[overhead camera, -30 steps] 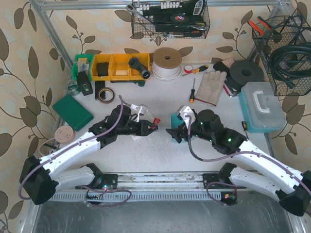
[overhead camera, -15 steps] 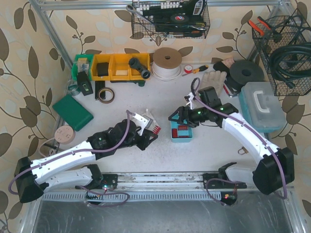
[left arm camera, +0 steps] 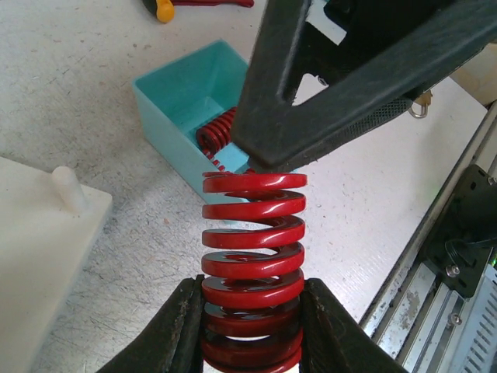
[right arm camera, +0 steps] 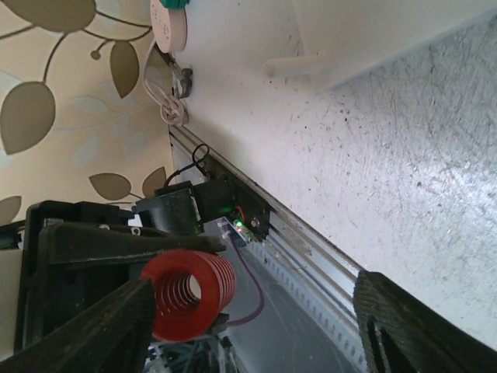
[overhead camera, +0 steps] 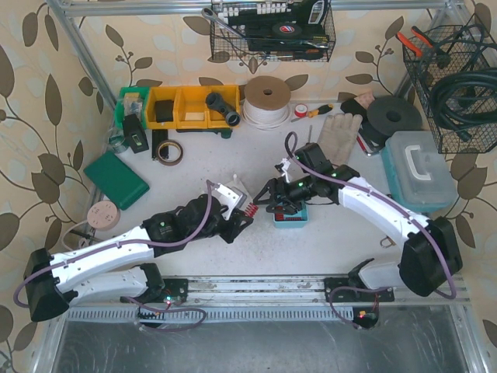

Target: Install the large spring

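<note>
My left fingers are clenched on the lower coils of the large spring. They hold it clear of the table with its free end pointing away from the wrist, I take it so my right fingers can take it over. Left of it in the left wrist view sits the white block with a stubby peg standing on it. I judge that peg to be where the spring belongs, and the spring is not on it yet, being off to the side and apart from it.

Further right, my right fingers are only part open. One seems to touch the spring's far end and the other is well apart, so they grasp nothing. I read this as coming in to take the spring over from the left ones.

Beyond them the teal bin holds spare springs close by. Next I would close the right fingers on the spring and let go with the left ones. The risk is the spring skewing or slipping.
</note>
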You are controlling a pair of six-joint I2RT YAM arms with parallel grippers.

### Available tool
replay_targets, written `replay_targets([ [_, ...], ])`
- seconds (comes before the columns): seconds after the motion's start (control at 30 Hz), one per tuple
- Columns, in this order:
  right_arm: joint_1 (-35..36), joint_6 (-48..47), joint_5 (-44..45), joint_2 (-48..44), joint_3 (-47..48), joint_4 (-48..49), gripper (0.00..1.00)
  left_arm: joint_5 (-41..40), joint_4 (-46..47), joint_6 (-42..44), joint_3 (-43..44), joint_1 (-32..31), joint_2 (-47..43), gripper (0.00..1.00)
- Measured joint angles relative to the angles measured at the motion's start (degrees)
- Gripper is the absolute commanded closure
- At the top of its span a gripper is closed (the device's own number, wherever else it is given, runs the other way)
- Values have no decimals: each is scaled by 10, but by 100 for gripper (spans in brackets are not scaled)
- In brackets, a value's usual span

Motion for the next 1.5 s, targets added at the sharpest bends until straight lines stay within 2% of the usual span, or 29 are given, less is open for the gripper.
replay_targets([
  [0.1,6,4,-2,19,9,1,38,0,0,1,0,-3,3,100],
  [0.37,9,-4,-12,42,47,-7,33,0,0,1,0,-4,17,100],
  [0.8,31,-46,-34,53,63,-43,35,0,0,1,0,-3,25,100],
  [1.03,41,-57,-35,76,65,-48,50,0,0,1,0,-3,25,100],
  [1.33,41,-61,-37,78,71,-48,51,0,0,1,0,-3,25,100],
  [1.5,41,-62,-41,78,71,-48,56,0,0,1,0,-3,25,100],
])
